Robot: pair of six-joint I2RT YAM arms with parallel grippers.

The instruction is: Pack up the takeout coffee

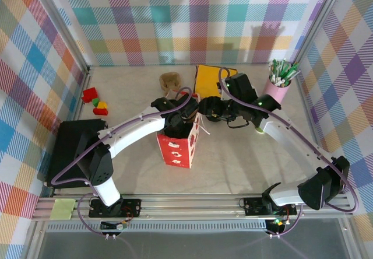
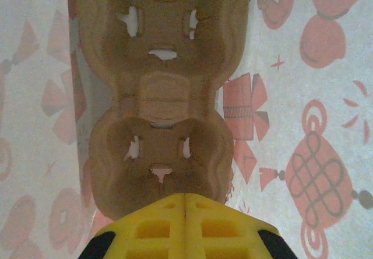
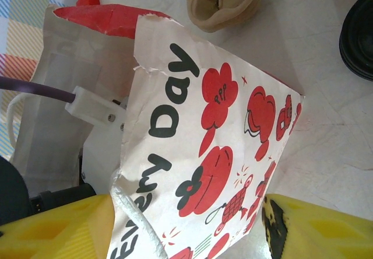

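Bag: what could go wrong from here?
The bag has a ragged top edge standing between the fingers of the open right gripper; a pull there could tear it. The left gripper is shut deep inside the bag, just over the carrier; on lifting out, the arm could catch the wall and tip the bag.

The pale, marbled surface (image 1: 245, 154) carries a red-and-white printed paper bag (image 1: 176, 149), standing near its middle, a touch toward 7 o'clock. At 12 o'clock lies a brown cardboard cup carrier (image 1: 169, 81), with a flat yellow piece (image 1: 207, 78) just beside it toward 1. A pink cup of pens (image 1: 278, 88) stands at 2, coloured blocks (image 1: 95, 102) at 10, a large black object (image 1: 70, 148) at 8.
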